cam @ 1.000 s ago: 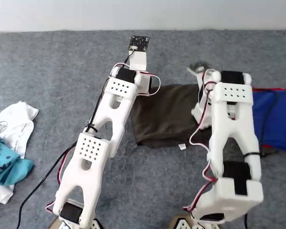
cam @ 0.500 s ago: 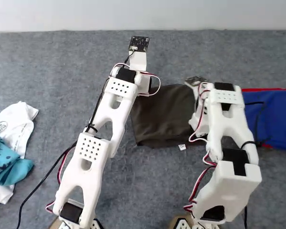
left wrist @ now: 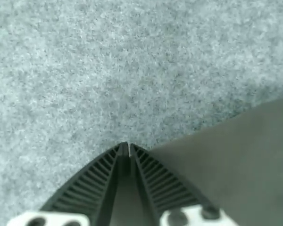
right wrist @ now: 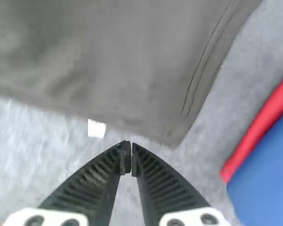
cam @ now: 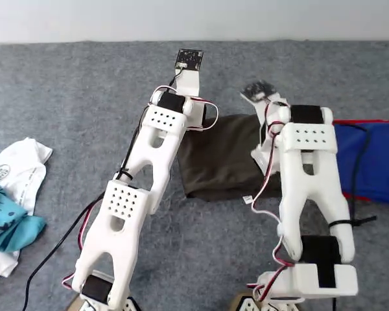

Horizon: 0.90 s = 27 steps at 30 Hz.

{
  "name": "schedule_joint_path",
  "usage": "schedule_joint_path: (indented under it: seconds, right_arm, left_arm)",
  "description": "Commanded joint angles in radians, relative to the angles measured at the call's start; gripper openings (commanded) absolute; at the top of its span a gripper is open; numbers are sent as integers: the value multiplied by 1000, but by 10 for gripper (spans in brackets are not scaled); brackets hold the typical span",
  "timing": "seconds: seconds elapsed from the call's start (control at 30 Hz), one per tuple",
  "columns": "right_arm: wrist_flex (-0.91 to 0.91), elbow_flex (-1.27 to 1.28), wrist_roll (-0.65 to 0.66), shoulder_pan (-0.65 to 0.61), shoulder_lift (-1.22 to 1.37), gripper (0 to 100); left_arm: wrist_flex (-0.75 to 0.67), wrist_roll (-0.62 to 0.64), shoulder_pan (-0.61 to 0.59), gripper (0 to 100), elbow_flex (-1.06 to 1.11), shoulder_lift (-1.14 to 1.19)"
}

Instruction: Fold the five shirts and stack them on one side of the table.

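A dark olive shirt (cam: 220, 162) lies folded flat on the grey carpet in the middle of the table. My left gripper (left wrist: 129, 147) is shut, its tips right at the far left edge of that shirt (left wrist: 236, 160); I cannot tell whether cloth is pinched. My right gripper (right wrist: 127, 147) is shut with nothing in it, hovering just off the shirt's near right corner (right wrist: 132, 70), beside its white tag (right wrist: 96, 128). A blue shirt (cam: 376, 162) lies on a red one (cam: 360, 121) at the right.
A white shirt (cam: 19, 168) and a teal shirt (cam: 10, 220) lie crumpled at the left edge. The right arm (cam: 305, 155) stands over the gap between the olive and blue shirts. Bare carpet (cam: 71, 97) spreads at the far left.
The right arm has swung, its wrist shifting left and toward the far side over the olive shirt's right edge. The left arm and the shirts have kept still.
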Motion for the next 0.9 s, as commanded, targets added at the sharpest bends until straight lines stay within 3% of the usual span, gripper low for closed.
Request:
schedule_joint_path:
  seconds: [0.0,0.13,0.47,0.87]
  right_arm:
    - [-180,91,-41,-16,1,9]
    - [-340,249,-43,4,114,9]
    - [-289,252,-38,102,147,9]
    - [105,0,-40,99,-182,9]
  left_arm:
    - [18,6,-5,12,-45,-15]
    - [21,2,-5,12,-44,-15]
    - [20,3,-5,13,-42,-15]
    - [18,0,-5,13,-47,-23]
